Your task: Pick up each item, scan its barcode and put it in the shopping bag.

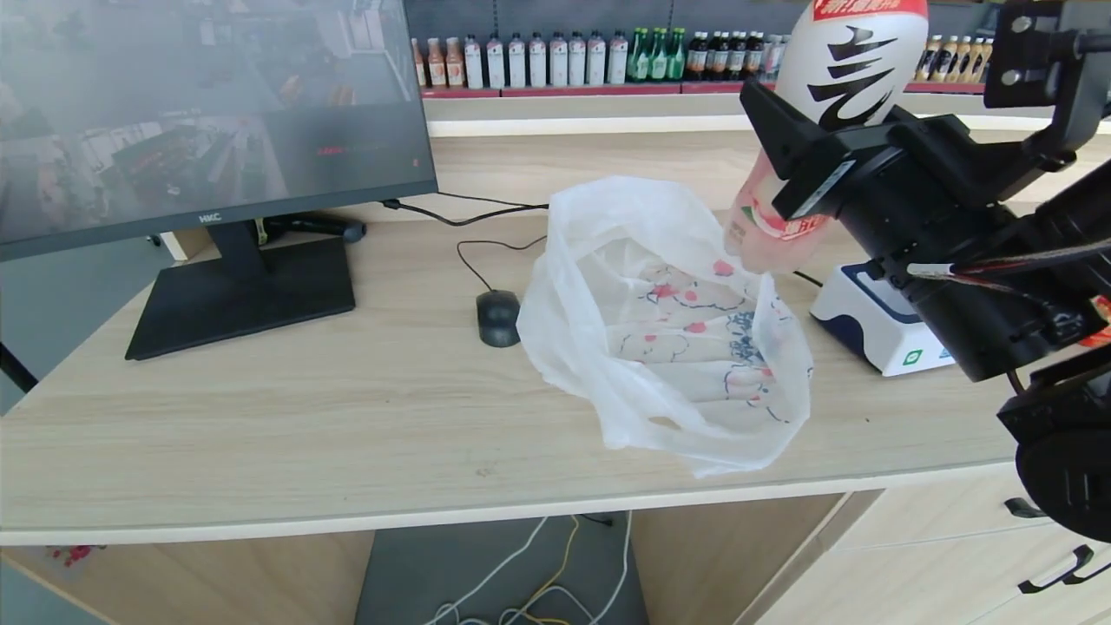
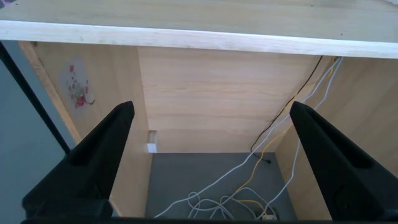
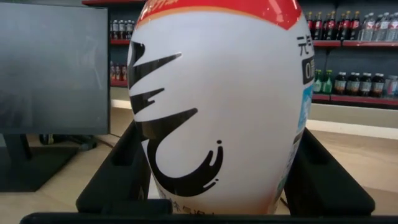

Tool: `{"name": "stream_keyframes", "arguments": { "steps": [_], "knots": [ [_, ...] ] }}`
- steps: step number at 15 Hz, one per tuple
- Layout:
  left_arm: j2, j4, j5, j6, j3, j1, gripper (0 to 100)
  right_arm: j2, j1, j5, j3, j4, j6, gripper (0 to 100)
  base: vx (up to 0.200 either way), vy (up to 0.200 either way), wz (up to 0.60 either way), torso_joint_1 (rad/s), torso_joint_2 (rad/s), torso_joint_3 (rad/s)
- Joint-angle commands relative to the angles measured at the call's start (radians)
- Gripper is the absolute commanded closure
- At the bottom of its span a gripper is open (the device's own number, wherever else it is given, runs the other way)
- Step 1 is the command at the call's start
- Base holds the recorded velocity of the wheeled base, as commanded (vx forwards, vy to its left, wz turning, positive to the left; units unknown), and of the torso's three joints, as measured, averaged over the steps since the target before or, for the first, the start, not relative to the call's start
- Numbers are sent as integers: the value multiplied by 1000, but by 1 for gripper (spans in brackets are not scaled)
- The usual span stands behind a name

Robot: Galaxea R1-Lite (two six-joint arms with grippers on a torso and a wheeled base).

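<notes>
A white drink bottle (image 1: 838, 78) with black strokes, a red top band and a pink lower part hangs tilted above the right rim of the shopping bag. My right gripper (image 1: 785, 156) is shut on the bottle (image 3: 217, 106) around its middle. The shopping bag (image 1: 668, 321), translucent white plastic with a red and blue print, lies open on the wooden counter (image 1: 347, 417) at its centre. A white and blue barcode scanner (image 1: 877, 321) stands on the counter just right of the bag, under my right arm. My left gripper (image 2: 208, 155) hangs open below the counter's front edge, holding nothing.
A monitor (image 1: 208, 113) on a black stand occupies the counter's left rear. A black mouse (image 1: 498, 318) with its cable lies just left of the bag. Shelves of bottles (image 1: 590, 56) line the back wall. Loose cables (image 2: 236, 193) lie on the floor under the counter.
</notes>
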Motion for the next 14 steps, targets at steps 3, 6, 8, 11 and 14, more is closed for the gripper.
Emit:
{"name": "stream_keyframes", "arguments": {
  "steps": [3,6,8,11,14],
  "knots": [
    [0,0,0,0,0,1,0,31,14,-2,-27,-4,1,100,0,0,0,0,0,0],
    [0,0,0,0,0,1,0,65,49,-4,-76,-4,1,100,0,0,0,0,0,0],
    [0,0,0,0,0,1,0,111,66,-4,-122,-3,1,100,0,0,0,0,0,0],
    [0,0,0,0,0,1,0,192,61,-2,-193,2,1,100,0,0,0,0,0,0],
    [0,0,0,0,0,1,0,243,61,-2,-222,43,1,100,0,0,0,0,0,0]
  ]
}}
